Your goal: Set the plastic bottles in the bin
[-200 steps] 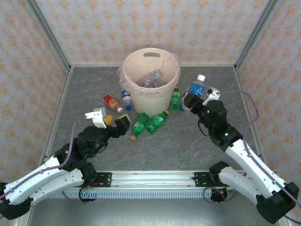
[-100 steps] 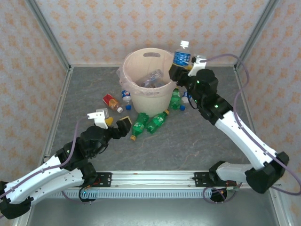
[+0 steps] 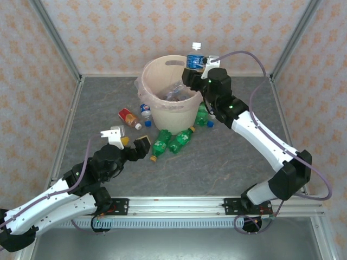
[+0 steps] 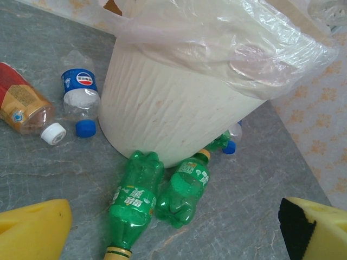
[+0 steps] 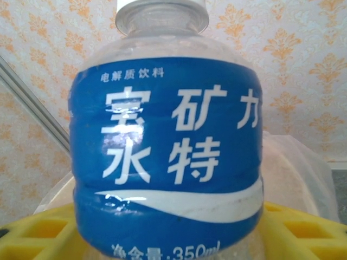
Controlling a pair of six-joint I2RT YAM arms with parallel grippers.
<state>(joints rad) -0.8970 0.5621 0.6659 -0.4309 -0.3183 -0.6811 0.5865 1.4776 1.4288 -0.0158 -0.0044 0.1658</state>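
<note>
Right pincer [image 3: 199, 75] pinching a blue-label water bottle [image 3: 194, 59] upright over the far right rim of the cream bin [image 3: 162, 111], left pincer [image 3: 130, 140] spread wide, near two green bottles [image 3: 161, 142] on the worktop [image 3: 217, 157]

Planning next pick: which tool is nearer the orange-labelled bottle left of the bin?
Left. The left tool sits open just on the near side of the orange-labelled bottle; the right tool is over the bin rim, shut on a blue-labelled bottle.
</note>
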